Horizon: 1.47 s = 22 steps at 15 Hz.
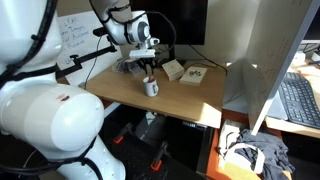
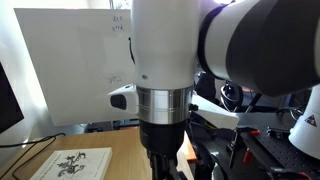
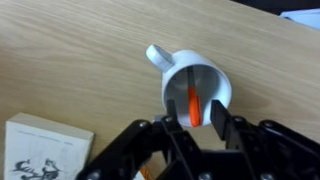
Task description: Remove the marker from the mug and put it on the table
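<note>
Gripper: the gripper [image 3: 197, 123] hangs directly over the mug, seen in the wrist view and in an exterior view [image 1: 148, 68]. Its two dark fingers [image 3: 220, 120] are spread and reach down over the mug's mouth.
Grip: the fingers stand one on each side of the marker. A strip of white cup wall shows between the marker and one finger, so nothing is pinched. The other finger does not touch the marker either.
Marker: the marker [image 3: 193, 103] stands inside the mug, an orange-red stick leaning against the inner wall, its upper end between the fingers.
Mug: the mug [image 3: 212, 78] sits upright on the table, white, its handle pointing away from the gripper. In an exterior view it shows as a small white cup [image 1: 151, 88] just under the gripper.
Table: the table [image 3: 80, 60] is light wood, bare right around the mug.
Printed box: a tan box [image 3: 45, 150] with a dark drawing on its face lies flat near the mug, on the handle's side, not touching it.
Boxes beyond the mug: in an exterior view two tan boxes [image 1: 172, 69] lie farther back from the mug, apart from it.
Arm: the arm [image 2: 160, 60] fills most of an exterior view and the mug is out of frame there.
</note>
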Each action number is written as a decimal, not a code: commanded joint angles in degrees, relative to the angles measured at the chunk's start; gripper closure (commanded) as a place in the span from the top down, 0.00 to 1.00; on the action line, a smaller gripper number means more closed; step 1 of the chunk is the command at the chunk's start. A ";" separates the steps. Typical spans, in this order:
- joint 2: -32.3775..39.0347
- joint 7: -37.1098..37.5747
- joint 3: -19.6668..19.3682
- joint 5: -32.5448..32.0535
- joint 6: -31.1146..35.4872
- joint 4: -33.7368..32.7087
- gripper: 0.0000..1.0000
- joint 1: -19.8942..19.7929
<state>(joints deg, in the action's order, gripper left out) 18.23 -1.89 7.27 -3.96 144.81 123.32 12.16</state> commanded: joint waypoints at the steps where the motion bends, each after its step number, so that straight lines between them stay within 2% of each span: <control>1: 3.59 1.63 0.40 0.21 -0.83 -3.40 0.43 -0.27; 4: 6.92 1.02 0.82 1.00 -0.89 -5.97 0.53 -0.34; 5: 7.76 0.87 0.93 1.02 -0.98 -6.73 0.48 -0.29; 7: 9.33 0.91 1.25 1.47 -1.05 -8.01 0.48 -0.29; 8: 9.90 0.85 1.44 1.76 -1.00 -8.45 0.40 -0.33; 11: 10.56 2.10 1.11 1.75 -1.09 -9.00 0.30 0.16; 19: 11.89 1.82 2.06 4.08 1.58 -8.23 0.34 -0.39; 22: 12.86 1.74 1.69 3.51 5.83 -7.51 0.32 -0.15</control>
<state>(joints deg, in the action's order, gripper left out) 30.43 -0.60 8.75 -0.82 146.74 115.21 12.26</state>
